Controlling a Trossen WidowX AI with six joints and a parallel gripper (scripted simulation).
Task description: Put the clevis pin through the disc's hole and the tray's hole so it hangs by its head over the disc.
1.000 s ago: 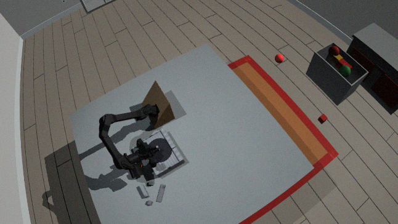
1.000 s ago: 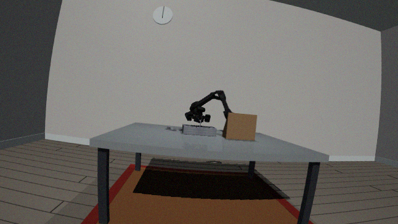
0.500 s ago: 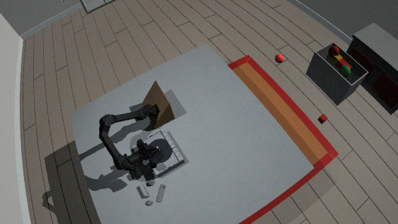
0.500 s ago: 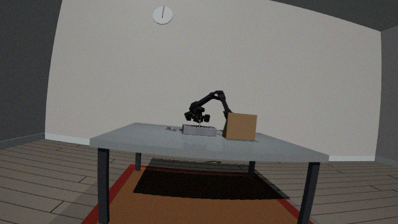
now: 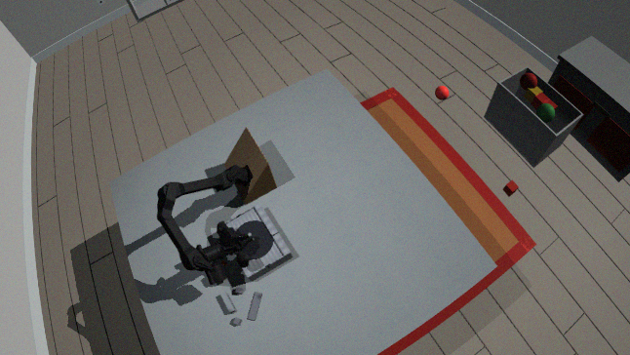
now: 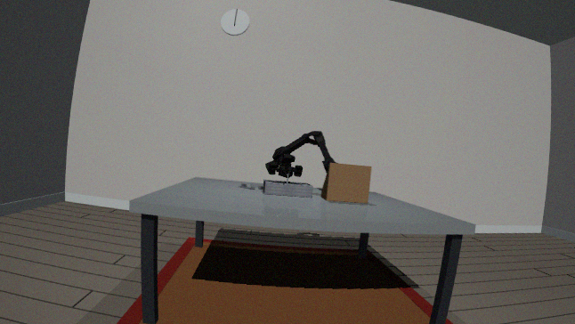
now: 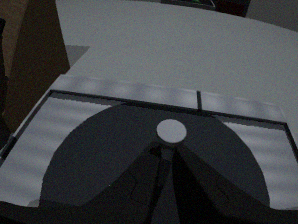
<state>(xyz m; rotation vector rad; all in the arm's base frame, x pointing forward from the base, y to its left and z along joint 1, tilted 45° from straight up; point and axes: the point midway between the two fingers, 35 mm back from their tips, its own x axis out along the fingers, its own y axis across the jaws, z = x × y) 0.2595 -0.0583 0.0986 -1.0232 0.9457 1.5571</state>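
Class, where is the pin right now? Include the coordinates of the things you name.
In the wrist view, the pin [image 6: 287, 179] [image 7: 171, 131] is right of centre, shut in the gripper [image 6: 287, 174] [image 7: 165, 149], its round head seen against the dark disc [image 5: 263, 240] [image 7: 100, 155].

Tan box [image 5: 259, 176] [image 6: 348, 183] [image 7: 31, 55], wall clock [image 6: 235, 22], red ball [image 5: 442, 93]

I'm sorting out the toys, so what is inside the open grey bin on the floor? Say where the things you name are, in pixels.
Inside the bin [image 5: 512, 124] are a dark red ball [image 5: 529, 80], a green ball [image 5: 545, 112], and yellow and red pieces between them. Whatever lies beneath these is covered.
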